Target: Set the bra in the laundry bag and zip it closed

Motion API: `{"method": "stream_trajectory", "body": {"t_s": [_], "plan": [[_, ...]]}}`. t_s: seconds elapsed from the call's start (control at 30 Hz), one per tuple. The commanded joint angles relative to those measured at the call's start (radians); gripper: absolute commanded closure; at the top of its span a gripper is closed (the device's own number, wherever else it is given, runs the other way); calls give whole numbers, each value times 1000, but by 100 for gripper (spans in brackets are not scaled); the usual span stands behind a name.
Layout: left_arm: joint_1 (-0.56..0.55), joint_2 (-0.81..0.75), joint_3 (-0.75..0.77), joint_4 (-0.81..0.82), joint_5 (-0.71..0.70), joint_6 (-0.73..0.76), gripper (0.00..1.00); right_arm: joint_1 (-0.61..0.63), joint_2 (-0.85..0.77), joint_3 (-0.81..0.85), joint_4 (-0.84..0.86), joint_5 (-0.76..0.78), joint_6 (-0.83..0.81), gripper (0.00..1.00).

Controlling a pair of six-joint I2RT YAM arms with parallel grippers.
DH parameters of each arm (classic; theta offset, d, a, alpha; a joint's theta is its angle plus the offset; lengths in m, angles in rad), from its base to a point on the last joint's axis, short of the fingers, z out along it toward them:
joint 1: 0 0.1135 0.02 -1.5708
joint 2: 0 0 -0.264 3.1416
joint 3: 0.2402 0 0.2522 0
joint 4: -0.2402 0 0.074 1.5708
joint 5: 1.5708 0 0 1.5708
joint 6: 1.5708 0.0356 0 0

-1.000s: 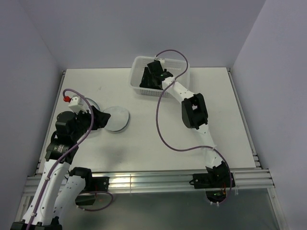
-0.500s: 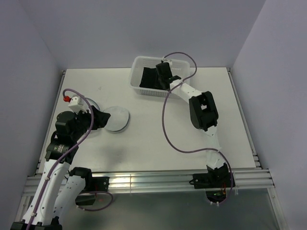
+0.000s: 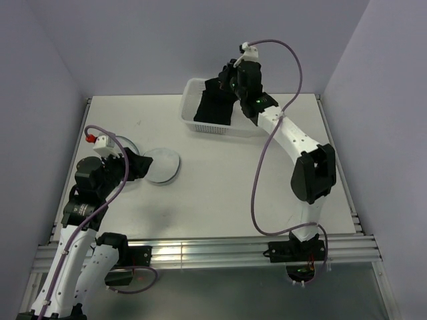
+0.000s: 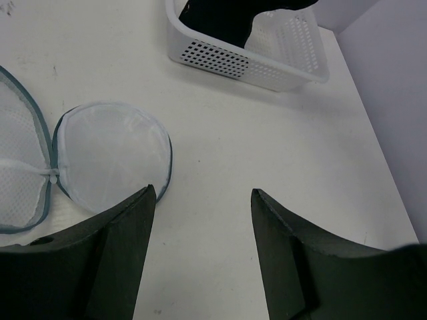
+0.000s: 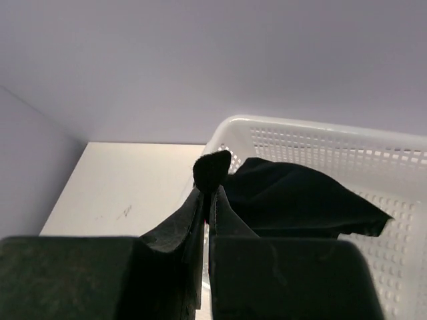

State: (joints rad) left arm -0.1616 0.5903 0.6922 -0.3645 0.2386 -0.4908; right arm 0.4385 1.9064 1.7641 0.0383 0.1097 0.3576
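Bra (image 3: 212, 108) hangs over the table's (image 3: 220, 193) far edge, lower end in the white basket (image 4: 267, 67). Laundry bag (image 4: 110, 157) lies open on the left, both halves flat. Right gripper (image 5: 208, 193) clenched on bra's top; left gripper (image 4: 202, 207) jaws apart, empty, beside bag.

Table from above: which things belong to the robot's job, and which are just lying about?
Job: soft black fabric bra, pinched in the shut right gripper; round white mesh laundry bag, lying open.
Lying about: white perforated plastic basket, with the bra partly in it.
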Motion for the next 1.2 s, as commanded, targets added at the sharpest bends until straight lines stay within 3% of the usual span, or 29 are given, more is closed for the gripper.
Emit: {"method": "stream_trajectory", "body": {"t_s": [0.0, 0.17, 0.43, 0.9, 1.03, 1.17], "plan": [[-3, -14, 12, 38, 4, 14, 35, -1, -114, -72, 37, -31, -13, 100], [-3, -14, 10, 47, 19, 8, 35, 22, -318, -236, 100, -82, -14, 100], [-3, -21, 10, 52, 25, 8, 34, 69, -682, -336, 103, -134, -48, 100], [-1, -34, 9, 62, 74, -26, 34, 213, -1208, -633, -152, -241, 43, 100], [-3, -17, 7, 117, 128, -68, 34, 220, -1285, -681, -196, -349, 112, 100], [-4, 12, -13, 183, 186, -130, 35, 218, -1265, -719, -216, -230, 77, 100]]}}
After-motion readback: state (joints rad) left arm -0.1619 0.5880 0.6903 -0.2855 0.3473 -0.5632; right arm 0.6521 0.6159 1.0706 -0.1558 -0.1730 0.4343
